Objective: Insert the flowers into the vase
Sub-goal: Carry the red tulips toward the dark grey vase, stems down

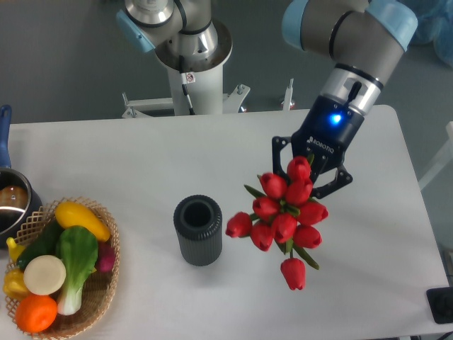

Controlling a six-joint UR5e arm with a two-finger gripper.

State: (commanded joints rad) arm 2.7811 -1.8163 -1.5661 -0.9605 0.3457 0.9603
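Observation:
The flowers, a bunch of red tulip buds with green leaves, hang in the air right of the vase, buds pointing toward the camera and the stems hidden behind them. My gripper is shut on the flowers from the upper right, its black fingers on either side of the top buds. The vase, dark grey and ribbed, stands upright on the white table, its round mouth open and empty. The nearest bud is a short gap right of the vase.
A wicker basket with toy vegetables sits at the front left. A metal pot with a blue handle is at the left edge. The arm's base column stands behind the table. A dark object is at the right front corner.

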